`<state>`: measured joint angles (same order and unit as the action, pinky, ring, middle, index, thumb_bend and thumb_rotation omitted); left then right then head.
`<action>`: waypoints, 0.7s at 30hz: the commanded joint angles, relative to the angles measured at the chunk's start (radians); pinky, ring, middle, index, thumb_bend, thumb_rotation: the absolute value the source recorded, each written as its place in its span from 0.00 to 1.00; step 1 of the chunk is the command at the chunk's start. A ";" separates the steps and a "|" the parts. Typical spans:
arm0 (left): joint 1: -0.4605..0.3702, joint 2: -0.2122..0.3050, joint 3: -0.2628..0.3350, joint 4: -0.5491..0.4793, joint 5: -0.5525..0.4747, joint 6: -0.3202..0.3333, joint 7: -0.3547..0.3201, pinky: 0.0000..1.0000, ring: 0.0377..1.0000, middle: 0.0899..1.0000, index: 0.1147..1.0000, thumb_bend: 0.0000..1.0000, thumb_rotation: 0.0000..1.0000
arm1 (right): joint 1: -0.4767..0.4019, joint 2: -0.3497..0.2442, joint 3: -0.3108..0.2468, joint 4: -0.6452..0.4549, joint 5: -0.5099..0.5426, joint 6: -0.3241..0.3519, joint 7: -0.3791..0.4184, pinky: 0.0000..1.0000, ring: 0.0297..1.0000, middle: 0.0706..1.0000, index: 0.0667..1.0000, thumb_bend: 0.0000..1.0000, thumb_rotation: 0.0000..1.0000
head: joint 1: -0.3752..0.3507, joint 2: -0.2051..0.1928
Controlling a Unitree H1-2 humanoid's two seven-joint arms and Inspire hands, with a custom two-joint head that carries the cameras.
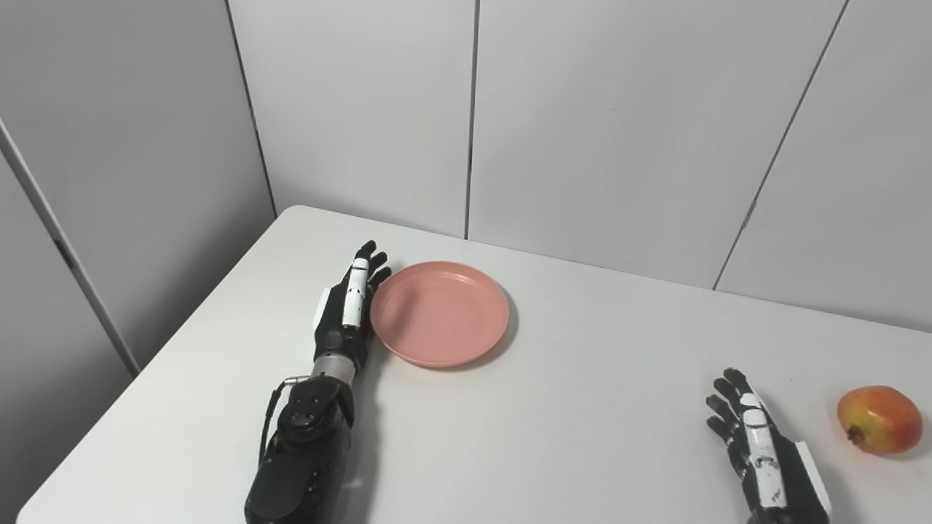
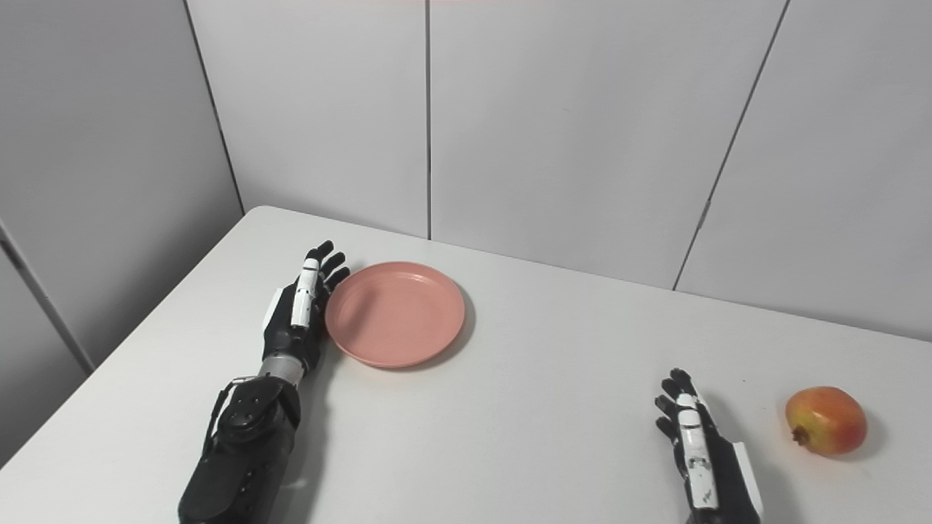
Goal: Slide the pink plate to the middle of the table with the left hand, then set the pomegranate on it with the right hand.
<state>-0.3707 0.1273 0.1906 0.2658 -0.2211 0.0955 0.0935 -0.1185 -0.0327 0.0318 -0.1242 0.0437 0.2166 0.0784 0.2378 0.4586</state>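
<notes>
The pink plate (image 1: pixel 439 313) lies flat on the white table (image 1: pixel 582 407), left of centre and towards the back. My left hand (image 1: pixel 348 307) rests edge-on against the plate's left rim, open with its fingers stretched forward and holding nothing. A red and yellow pomegranate (image 1: pixel 879 420) sits near the table's right side. My right hand (image 1: pixel 757 451) hovers low at the bottom right, open and empty, a short gap to the left of the fruit.
Grey wall panels (image 1: pixel 611 124) stand close behind the table's back edge and along its left side. The table's rounded far left corner (image 1: pixel 291 211) is just beyond the left hand.
</notes>
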 commanded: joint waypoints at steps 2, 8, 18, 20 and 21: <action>0.003 -0.015 -0.023 -0.028 0.020 0.037 -0.009 0.91 0.90 0.91 0.89 0.44 1.00 | -0.016 0.004 0.002 -0.044 -0.007 -0.036 -0.005 0.92 0.91 0.92 0.92 0.19 1.00 | -0.004 0.003; 0.008 -0.030 -0.062 -0.052 0.054 0.054 -0.020 0.89 0.90 0.91 0.89 0.39 1.00 | -0.016 0.009 0.009 -0.049 -0.014 -0.029 -0.008 0.91 0.91 0.92 0.92 0.21 1.00 | -0.024 0.009; 0.017 -0.044 -0.116 -0.072 0.067 0.062 -0.050 0.91 0.90 0.91 0.88 0.45 1.00 | -0.013 0.014 0.021 -0.048 -0.039 -0.029 -0.014 0.91 0.92 0.93 0.92 0.22 1.00 | -0.055 0.016; 0.019 -0.046 -0.131 -0.076 0.077 0.062 -0.053 0.90 0.90 0.91 0.89 0.43 1.00 | -0.014 0.017 0.021 -0.047 -0.037 -0.030 -0.014 0.91 0.92 0.93 0.92 0.22 1.00 | -0.062 0.018; 0.019 -0.047 -0.140 -0.076 0.084 0.058 -0.056 0.91 0.90 0.92 0.89 0.42 1.00 | -0.014 0.018 0.021 -0.048 -0.036 -0.029 -0.013 0.91 0.92 0.93 0.92 0.22 1.00 | -0.067 0.021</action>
<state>-0.3457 0.0984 0.0809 0.2000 -0.1465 0.1407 0.0804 -0.1170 -0.0202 0.0540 -0.1429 0.0062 0.2168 0.0680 0.1703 0.4786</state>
